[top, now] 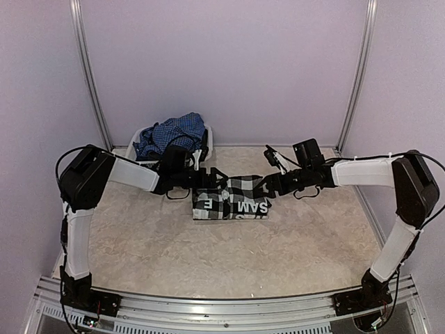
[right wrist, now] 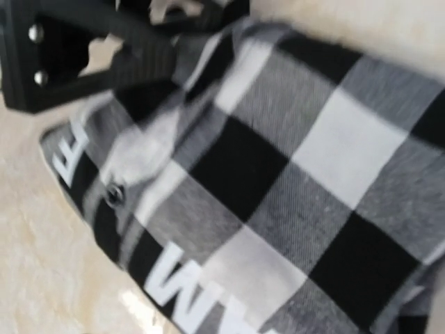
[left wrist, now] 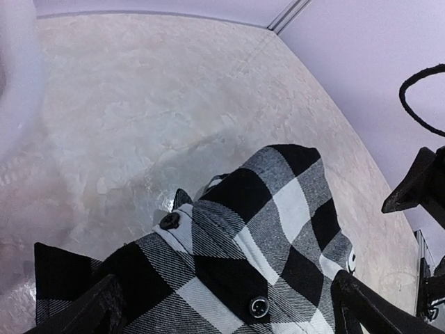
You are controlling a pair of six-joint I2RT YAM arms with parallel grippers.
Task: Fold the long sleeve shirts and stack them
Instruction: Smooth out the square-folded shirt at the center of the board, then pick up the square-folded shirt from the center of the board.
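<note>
1. Mid-table, on the pale marbled table (top: 139, 236): the black-and-white check shirt (top: 233, 198), folded into a compact rectangle, with white block letters (top: 250, 207) along its near edge, upside down as seen from the top camera
2. At that shirt's far left corner: the left gripper (top: 212, 179), low over the cloth
3. In the left wrist view: fingers (left wrist: 90, 309) spread wide, one at each lower corner of the picture, with checked cloth and two dark buttons (left wrist: 259, 306) between them; jaws well apart, nothing pinched
4. At the shirt's right edge: the right gripper (top: 268, 184), at or just against the cloth
5. Cannot tell whether that one is open or closed: no clear sight of its own fingers, the right wrist view being blurred and filled with large checks, white lettering and one button
6. In the upper left of the right wrist view: a black part (right wrist: 69, 62) with two pale screws, over the shirt's far edge
7. At the far left, close to the back wall: the white basket (top: 209, 132), holding the blue fine-check shirt (top: 174, 132), crumpled, unfolded and heaped above the rim
8. Basket just behind the left arm's wrist, apart from the folded shirt
</note>
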